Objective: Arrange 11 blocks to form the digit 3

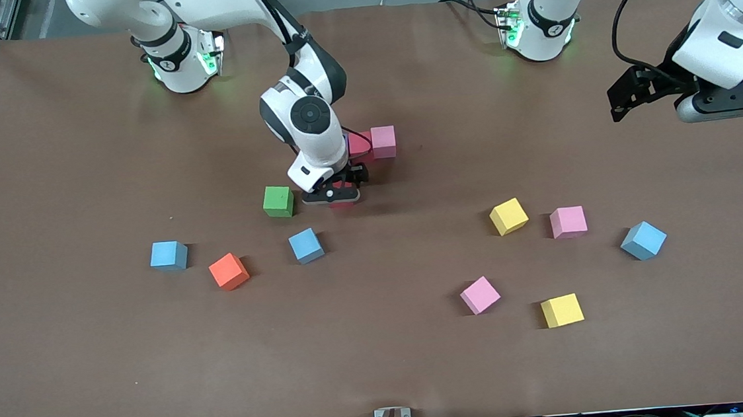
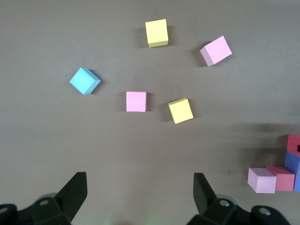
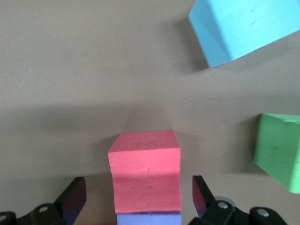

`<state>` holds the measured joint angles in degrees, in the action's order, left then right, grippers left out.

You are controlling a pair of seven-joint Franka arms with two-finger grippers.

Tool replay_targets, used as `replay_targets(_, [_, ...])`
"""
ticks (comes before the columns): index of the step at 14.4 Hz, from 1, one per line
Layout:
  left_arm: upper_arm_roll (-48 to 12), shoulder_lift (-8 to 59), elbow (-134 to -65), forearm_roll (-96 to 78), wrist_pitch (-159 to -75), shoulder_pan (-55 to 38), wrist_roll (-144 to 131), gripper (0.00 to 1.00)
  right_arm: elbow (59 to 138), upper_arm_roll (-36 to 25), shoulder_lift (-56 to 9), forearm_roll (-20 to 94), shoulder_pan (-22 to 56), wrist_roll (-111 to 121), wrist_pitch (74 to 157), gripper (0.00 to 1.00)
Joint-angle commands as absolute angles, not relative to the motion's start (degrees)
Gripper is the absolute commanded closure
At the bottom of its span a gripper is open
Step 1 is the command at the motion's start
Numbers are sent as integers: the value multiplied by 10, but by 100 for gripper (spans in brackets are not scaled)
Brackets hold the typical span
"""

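Lying nearest the front camera on the bench (image 1: 59, 365) are a yellow block (image 1: 562, 310) and a pink block (image 1: 480, 295). Farther back, the right gripper (image 1: 341, 195) sits low with fingers (image 3: 202, 193) spread wide on either side of a red block (image 3: 146, 174), not gripping it, just beside the green cube (image 1: 278, 201). The left gripper (image 2: 140, 199) hangs open and empty over its own end of the bench.

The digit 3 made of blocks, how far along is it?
Nearly half done: a pink block, red ones and purple ones are grouped mid-table. The right hand stands open around a red block there, seemingly just set down. Loose blocks such as the orange block remain. The left hand waits, open.
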<state>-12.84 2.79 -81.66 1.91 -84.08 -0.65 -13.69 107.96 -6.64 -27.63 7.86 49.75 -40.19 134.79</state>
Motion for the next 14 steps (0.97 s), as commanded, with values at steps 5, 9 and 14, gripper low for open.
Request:
replay_targets(5, [-129,28,-813,23,-838,-8,-108,0,1065,-67,-206,84,411,-369,1267,0])
replay_targets(9, [-129,28,-813,23,-838,-8,-108,0,1050,-69,-193,83,352,-370,1221,0])
replay_targets(14, [-127,27,-813,24,-837,-2,-81,0,943,-70,-185,76,282,-369,1072,0])
